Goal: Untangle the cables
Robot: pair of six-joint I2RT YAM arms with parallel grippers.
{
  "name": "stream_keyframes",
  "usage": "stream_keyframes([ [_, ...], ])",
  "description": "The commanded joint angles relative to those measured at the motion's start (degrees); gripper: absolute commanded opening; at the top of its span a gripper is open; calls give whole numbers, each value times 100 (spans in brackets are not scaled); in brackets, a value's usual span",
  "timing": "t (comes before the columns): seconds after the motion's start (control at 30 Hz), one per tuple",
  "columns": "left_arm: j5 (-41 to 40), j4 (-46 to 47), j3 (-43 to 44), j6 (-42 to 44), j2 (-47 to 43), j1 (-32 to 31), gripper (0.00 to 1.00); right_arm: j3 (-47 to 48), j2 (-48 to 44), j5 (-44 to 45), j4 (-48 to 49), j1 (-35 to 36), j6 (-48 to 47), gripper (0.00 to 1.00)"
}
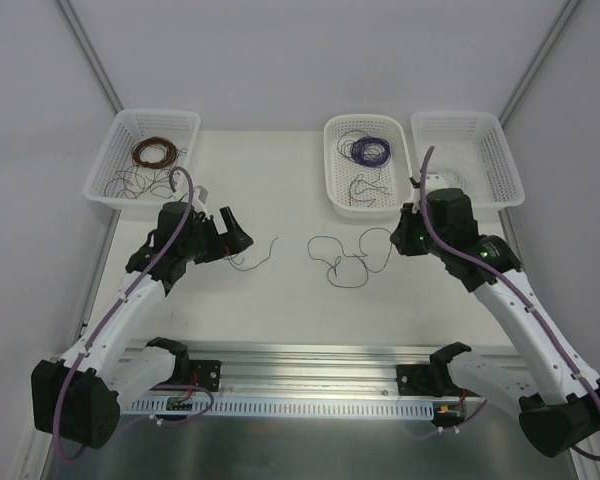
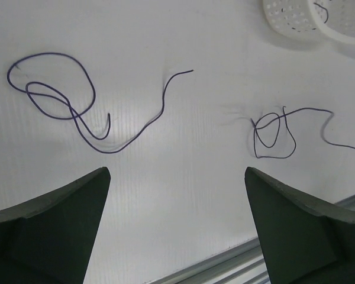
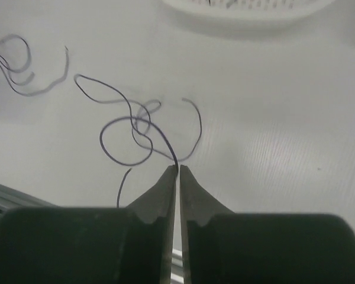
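The cables lie as thin purple-dark strands on the white table. A loose tangle [image 1: 345, 258] sits at the middle, and it shows in the right wrist view [image 3: 133, 130] and the left wrist view [image 2: 273, 133]. A separate squiggly strand [image 1: 252, 260] lies by the left arm and shows large in the left wrist view [image 2: 71, 106]. My right gripper [image 1: 400, 240] is shut, its tips [image 3: 178, 168] pinching one wire end of the tangle well above the table. My left gripper [image 1: 237, 236] is wide open and empty [image 2: 177, 173], hovering near the separate strand.
Three white baskets stand at the back. The left one [image 1: 160, 113] holds a brown coil and loose wires. The middle one [image 1: 365, 119] holds a purple coil. The right one [image 1: 456, 115] stands behind my right arm. An aluminium rail [image 1: 310, 375] runs along the near edge.
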Motion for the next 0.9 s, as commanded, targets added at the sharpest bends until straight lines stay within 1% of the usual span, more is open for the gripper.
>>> stream_keyframes([
  [0.0, 140, -89, 181, 806, -501, -2, 99, -619, 352, -494, 260, 6, 375, 10],
  [0.03, 105, -89, 164, 921, -581, -2, 99, -724, 432, -608, 356, 15, 427, 11],
  [0.07, 104, -97, 111, 1018, -669, -2, 99, -917, 528, -618, 392, 15, 454, 16],
  [0.17, 113, -124, 50, 1309, -1003, -2, 99, -1085, 862, -653, 497, 15, 585, 28],
  [0.2, 104, -141, 14, 1422, -1178, -2, 99, -1147, 924, -688, 532, 24, 603, 38],
  [0.23, 104, -176, 5, 1476, -1258, -2, 99, -1191, 1012, -766, 680, 50, 647, 43],
  [0.27, 69, -176, -38, 1546, -1345, -2, 99, -1217, 1056, -793, 760, 85, 673, 54],
  [0.33, -18, -212, -91, 1704, -1574, -2, 99, -1227, 1170, -820, 962, 234, 709, 64],
  [0.37, -62, -220, -135, 1757, -1636, 6, 99, -1209, 1353, -785, 1007, 313, 735, 72],
  [0.43, -247, -264, -170, 1880, -1785, -2, 99, -1086, 1652, -636, 1112, 550, 779, 80],
  [0.47, -326, -290, -197, 1915, -1829, 6, 99, -1025, 1758, -583, 1147, 621, 849, 86],
  [0.57, -581, -317, -284, 1977, -1873, -2, 99, -779, 2205, -188, 1271, 990, 989, 94],
  [0.6, -677, -326, -320, 1960, -1874, -2, 99, -700, 2373, 109, 1314, 1156, 1016, 95],
  [0.67, -774, -326, -390, 1925, -1830, -2, 99, -436, 2837, 304, 1332, 1315, 1052, 95],
  [0.73, -888, -335, -355, 1942, -1786, -2, 99, -191, 3129, 480, 1385, 1517, 1095, 94],
  [0.77, -932, -335, -346, 1925, -1768, 6, 99, -120, 3426, 498, 1403, 1605, 1139, 94],
  [0.87, -1109, -335, -346, 1933, -1768, -2, 99, 12, 3789, 613, 1552, 1667, 1376, 92],
])
